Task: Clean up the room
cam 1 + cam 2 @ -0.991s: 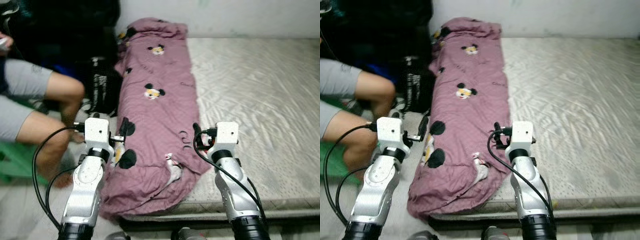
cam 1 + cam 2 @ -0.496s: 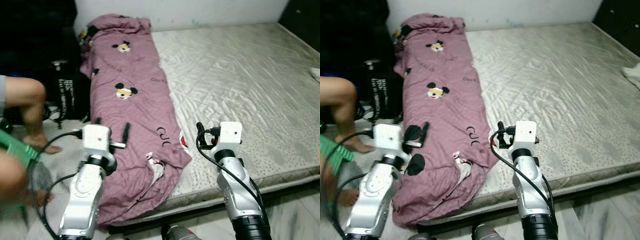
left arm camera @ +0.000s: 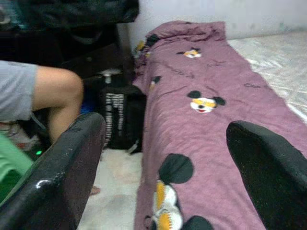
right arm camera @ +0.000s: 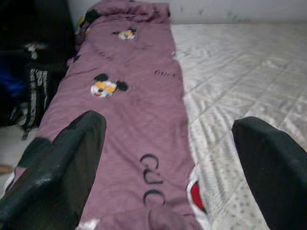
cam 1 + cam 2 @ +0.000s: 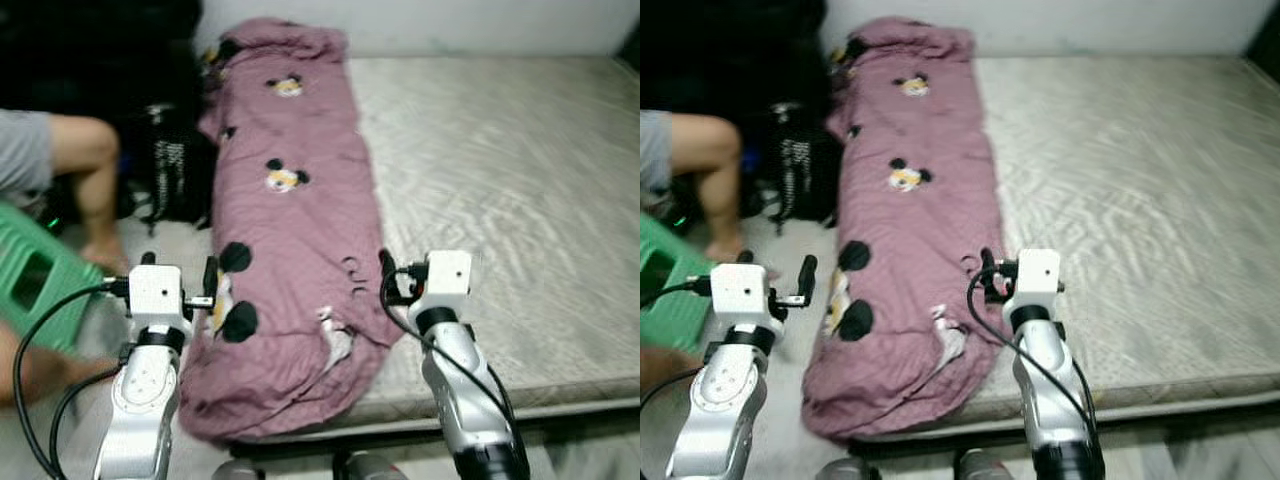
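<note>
Left gripper point(image 3: 163, 158): fingers point(image 3: 57, 177) spread wide, holding nothing, raised over the left edge of the blanket point(image 5: 290, 230) near its lower end, where the cloth hangs off the mattress point(image 5: 520, 200). Right gripper point(image 4: 168, 163): fingers point(image 4: 57, 163) also spread wide, empty, held over the blanket's right edge where it meets the bare mattress. Both silver arms reach forward from the bottom of the head views, one at each side of the blanket's near end. Blanket: mauve, printed with cartoon mouse heads and black lettering, lying lengthwise in a long rumpled strip along the left side of the mattress, bunched at the far end against the wall point(image 5: 480, 25), near end crumpled and drooping over the mattress corner. Mattress: pale grey quilted surface, stretching to the right of the blanket. Left of the blanket, beside its middle stretch: a black bag point(image 5: 170, 180) with white lettering standing on the floor point(image 5: 185, 240). Further left of the blanket: a person's bare leg point(image 5: 85, 170) in grey shorts, foot on the floor. A green plastic stool point(image 5: 40, 290) sits left of the blanket's near end, close to the left arm. Head views slightly blurred.
</note>
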You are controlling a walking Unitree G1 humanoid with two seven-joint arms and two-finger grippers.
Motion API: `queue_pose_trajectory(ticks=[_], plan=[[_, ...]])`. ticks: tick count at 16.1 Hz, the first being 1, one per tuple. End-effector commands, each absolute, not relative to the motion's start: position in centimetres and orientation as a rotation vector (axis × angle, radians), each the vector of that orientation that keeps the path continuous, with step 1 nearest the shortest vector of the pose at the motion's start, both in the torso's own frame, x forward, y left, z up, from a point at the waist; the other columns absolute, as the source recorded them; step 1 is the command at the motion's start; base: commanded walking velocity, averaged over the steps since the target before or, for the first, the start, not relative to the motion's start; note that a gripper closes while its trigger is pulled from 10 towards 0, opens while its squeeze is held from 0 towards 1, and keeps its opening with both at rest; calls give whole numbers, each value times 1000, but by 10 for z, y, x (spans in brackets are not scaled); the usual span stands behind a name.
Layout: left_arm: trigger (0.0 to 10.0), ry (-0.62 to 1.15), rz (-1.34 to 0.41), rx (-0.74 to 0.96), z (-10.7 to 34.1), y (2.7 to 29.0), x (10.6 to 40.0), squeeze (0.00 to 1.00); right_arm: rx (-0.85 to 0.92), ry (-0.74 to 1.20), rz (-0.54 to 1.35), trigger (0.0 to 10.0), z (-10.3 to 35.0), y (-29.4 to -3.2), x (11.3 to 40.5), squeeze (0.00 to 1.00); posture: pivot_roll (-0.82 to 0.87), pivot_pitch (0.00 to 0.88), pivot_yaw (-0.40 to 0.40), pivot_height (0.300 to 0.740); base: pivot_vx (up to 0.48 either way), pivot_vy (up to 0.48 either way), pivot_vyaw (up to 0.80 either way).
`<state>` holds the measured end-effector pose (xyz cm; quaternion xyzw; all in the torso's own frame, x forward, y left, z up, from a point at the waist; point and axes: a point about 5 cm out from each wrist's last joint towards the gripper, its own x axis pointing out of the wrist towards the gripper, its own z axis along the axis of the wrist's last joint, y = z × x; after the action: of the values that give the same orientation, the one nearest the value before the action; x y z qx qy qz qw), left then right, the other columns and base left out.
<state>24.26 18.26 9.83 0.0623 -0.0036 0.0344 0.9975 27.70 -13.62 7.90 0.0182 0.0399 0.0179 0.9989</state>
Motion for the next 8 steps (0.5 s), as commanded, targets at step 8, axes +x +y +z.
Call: queue_pose_trajectory(ticks=[8], plan=[[10000, -37, 58, 134, 105, 179, 246, 0, 52, 50, 43, 10000, 86, -134, 281, 0, 32, 126, 11, 686, 0, 0, 0]])
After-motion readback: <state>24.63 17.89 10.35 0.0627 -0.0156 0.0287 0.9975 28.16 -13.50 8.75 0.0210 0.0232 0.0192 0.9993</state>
